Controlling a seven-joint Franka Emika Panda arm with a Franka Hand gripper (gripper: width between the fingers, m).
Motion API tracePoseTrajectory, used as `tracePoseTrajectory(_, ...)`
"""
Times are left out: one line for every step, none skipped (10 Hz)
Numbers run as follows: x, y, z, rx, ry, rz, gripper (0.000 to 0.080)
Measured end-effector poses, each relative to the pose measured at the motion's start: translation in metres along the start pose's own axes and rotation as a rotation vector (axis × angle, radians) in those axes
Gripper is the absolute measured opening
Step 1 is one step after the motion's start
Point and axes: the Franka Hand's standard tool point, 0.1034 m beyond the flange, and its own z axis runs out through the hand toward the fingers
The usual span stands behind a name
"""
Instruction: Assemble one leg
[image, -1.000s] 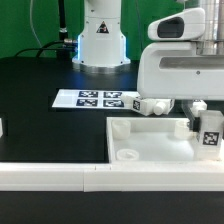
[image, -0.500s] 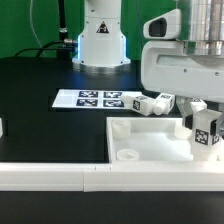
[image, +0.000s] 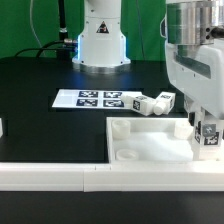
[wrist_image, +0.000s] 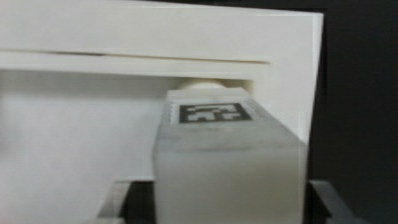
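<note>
The gripper (image: 208, 128) is clamped on the leg (image: 210, 136), a chunky white peg with a black-and-white tag, which stands upright at the corner of the flat white panel (image: 150, 140) on the exterior view's right. In the wrist view the leg (wrist_image: 221, 150) fills the middle of the picture between the two dark fingers (wrist_image: 130, 202), its tagged face toward the camera and its narrower round end pointing at the panel (wrist_image: 160, 45), where it seems to meet a slot or socket; whether that end is seated, only touching or just short of the hole cannot be told from these pictures. So the picking up and carrying look done: the leg is held, turned upright and brought to a corner of the panel. What is left, by my judgement, is to get the round end fully into the socket, probably by pressing or twisting it home, and then to let go and lift the arm away. The socket at the panel's near corner on the exterior view's left (image: 127, 155) is empty, and two more legs (image: 155, 103) lie on their sides on the black table (image: 40, 110) just behind the panel's far edge, next to the marker board (image: 95, 98). None of these is touched at this moment.
</note>
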Motion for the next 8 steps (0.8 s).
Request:
tracePoseTrajectory(-0.0017,0.0007,0.0008,-0.002,0.0,0.082,0.0287)
tracePoseTrajectory(-0.0031,0.001,0.0009,-0.002,0.0,0.143,0.0287)
tracePoseTrajectory(-0.0024,0.0012,0.001,-0.002,0.001,0.154,0.0287)
tracePoseTrajectory(-0.0026,0.0015,0.001,-0.002,0.001,0.199,0.0287)
tracePoseTrajectory(-0.0026,0.0016,0.001,-0.002,0.001,0.226,0.0287)
tracePoseTrajectory(-0.0029,0.0018,0.001,-0.002,0.002,0.268,0.0287)
tracePoseTrajectory(-0.0027,0.0019,0.0009,-0.002,0.004,0.277,0.0287)
tracePoseTrajectory(-0.0026,0.0019,0.0011,-0.002,0.004,0.263,0.0287)
